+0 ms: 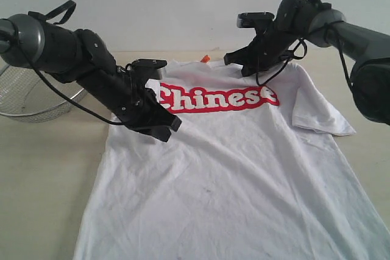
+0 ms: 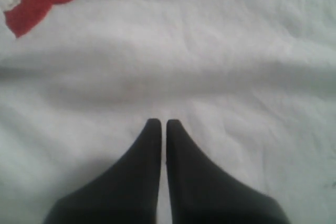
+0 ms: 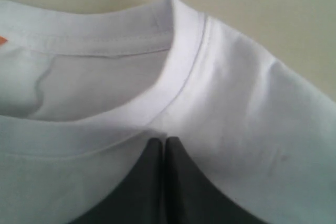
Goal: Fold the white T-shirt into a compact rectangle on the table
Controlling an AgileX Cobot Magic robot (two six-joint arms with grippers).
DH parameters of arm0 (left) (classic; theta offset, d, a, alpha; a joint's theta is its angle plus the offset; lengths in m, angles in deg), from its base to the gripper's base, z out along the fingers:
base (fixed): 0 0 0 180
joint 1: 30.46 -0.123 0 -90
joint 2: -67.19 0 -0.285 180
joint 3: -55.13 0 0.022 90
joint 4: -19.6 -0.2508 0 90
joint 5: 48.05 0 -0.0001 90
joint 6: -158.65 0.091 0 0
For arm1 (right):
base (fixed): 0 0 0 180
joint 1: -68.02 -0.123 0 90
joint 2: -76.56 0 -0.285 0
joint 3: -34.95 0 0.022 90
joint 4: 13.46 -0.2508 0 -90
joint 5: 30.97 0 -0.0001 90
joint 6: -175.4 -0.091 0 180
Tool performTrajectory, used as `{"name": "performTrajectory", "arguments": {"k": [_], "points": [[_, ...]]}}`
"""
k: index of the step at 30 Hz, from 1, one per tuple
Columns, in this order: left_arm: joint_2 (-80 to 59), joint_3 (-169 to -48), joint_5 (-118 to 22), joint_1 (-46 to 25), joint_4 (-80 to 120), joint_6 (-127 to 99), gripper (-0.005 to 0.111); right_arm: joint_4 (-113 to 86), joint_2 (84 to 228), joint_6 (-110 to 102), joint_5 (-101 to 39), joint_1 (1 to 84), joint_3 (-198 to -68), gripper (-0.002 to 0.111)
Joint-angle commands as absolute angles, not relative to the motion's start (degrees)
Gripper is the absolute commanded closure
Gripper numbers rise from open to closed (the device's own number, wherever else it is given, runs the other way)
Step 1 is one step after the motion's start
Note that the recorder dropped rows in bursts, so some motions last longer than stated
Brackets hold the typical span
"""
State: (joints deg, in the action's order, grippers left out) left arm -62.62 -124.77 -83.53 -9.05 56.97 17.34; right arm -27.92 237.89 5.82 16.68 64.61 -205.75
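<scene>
Here, the table (image 1: pixel 36 175), a wide pale wood-grain surface, carries the white T-shirt (image 1: pixel 244 175), which lies front up and spread to full length, hem toward the camera and neck toward the far edge. One sleeve (image 1: pixel 323 114) lies flat and extended at the right of the exterior view; the other is hidden behind the left arm.

The left gripper (image 2: pixel 163 125) is poised over the chest just below the red lettering (image 1: pixel 219 97), its fingers pressed together and holding nothing. The right gripper (image 3: pixel 165 141) is at the collar (image 3: pixel 178 77) near the shoulder, likewise closed with no cloth between its fingers. Whether either tip touches the fabric cannot be told.

A wire-mesh basket (image 1: pixel 30 98) stands beside the shirt at the left of the exterior view. An orange neck tag (image 1: pixel 206 59) shows at the neckline.

Judged from this layout, the task is at its outset. No fold is visible: body and sleeve are laid out in a single layer with light wrinkles. All folds toward a compact rectangle remain to be made.
</scene>
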Motion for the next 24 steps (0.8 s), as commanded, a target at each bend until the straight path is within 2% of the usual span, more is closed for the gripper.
{"name": "performTrajectory", "arguments": {"k": [1, 10, 15, 20, 24], "points": [[-62.63, -125.15, -84.33, -9.18, 57.06, 16.86, 0.102, -26.02, 238.26, 3.46, 12.84, 64.57, -206.72, 0.109], [-62.63, -125.15, -84.09, -9.18, 57.06, 16.44, 0.102, -23.94, 238.18, -1.04, 10.85, 64.67, -207.24, 0.109], [-62.63, -125.15, -83.6, -9.18, 57.06, 16.44, 0.102, -23.52, 238.13, 0.31, 20.08, 64.67, -212.98, 0.109], [-62.63, -125.15, -82.71, -9.18, 57.06, 16.44, 0.102, -22.83, 235.58, 3.31, 36.68, 65.14, -223.0, 0.109], [-62.63, -125.15, -82.41, -9.18, 57.06, 16.44, 0.102, -18.66, 232.13, 1.5, 38.99, 67.77, -223.04, 0.109]]}}
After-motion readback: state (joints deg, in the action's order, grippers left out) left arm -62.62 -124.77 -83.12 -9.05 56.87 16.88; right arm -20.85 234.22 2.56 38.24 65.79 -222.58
